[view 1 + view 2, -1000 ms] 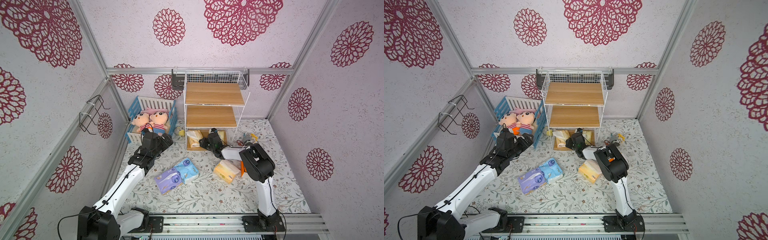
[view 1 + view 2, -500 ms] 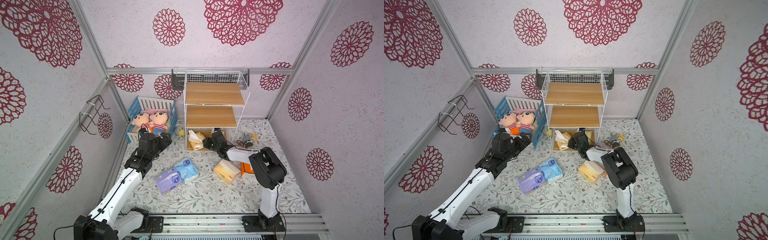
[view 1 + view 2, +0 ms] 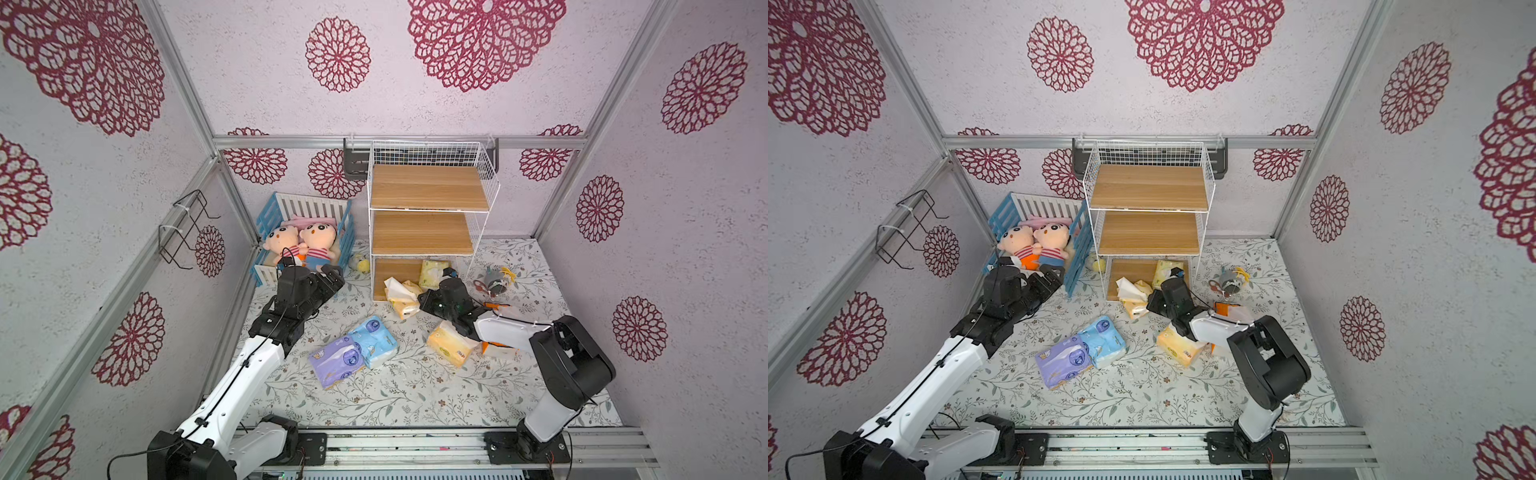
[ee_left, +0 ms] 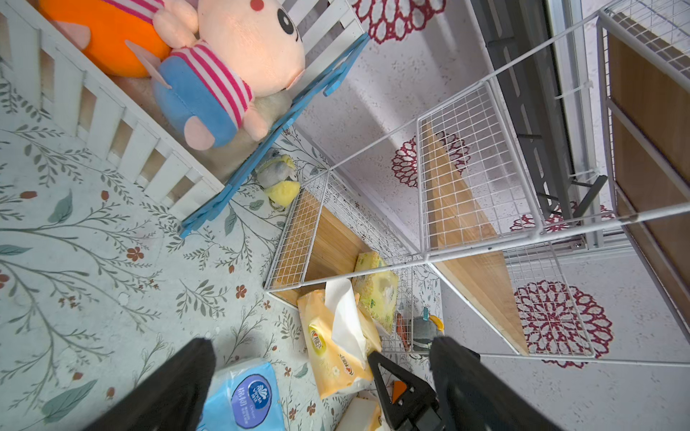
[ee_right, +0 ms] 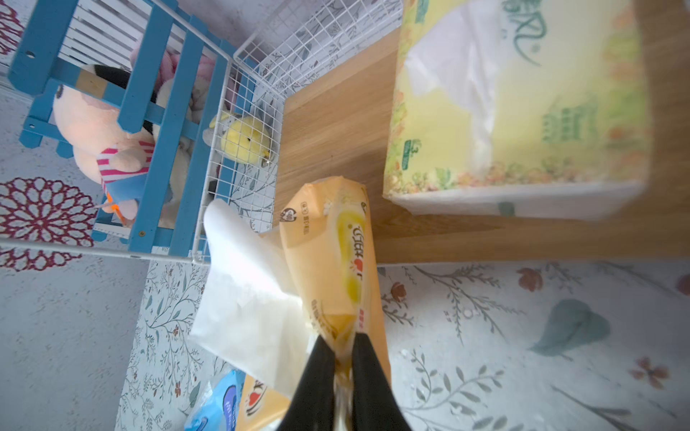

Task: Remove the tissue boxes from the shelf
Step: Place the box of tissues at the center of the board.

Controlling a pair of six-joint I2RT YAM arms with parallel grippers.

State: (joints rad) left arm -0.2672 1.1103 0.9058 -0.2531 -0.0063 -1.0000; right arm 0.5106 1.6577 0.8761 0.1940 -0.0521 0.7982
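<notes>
The shelf [image 3: 430, 187] is white wire grid with light wood-grain boards. On its lowest board, the pale green pack [image 5: 522, 112] carries green lettering and a hem of small orange and green blossoms. The cream-yellow pack [image 5: 336, 261] reads as a warmer orange-yellow in the right wrist view, with a bright yellow stripe and a red heart; its tissue is white.

The counter [image 3: 374, 399] is pale cloth printed with grey-green sprigs and rust flowers. On it lie a purple pack [image 3: 336, 360], a light blue pack [image 3: 374, 338] and a yellow-orange pack [image 3: 449, 347]. A further pack [image 3: 498, 350], mostly hidden, seems orange and white. The crib [image 3: 266, 216] is blue and white.
</notes>
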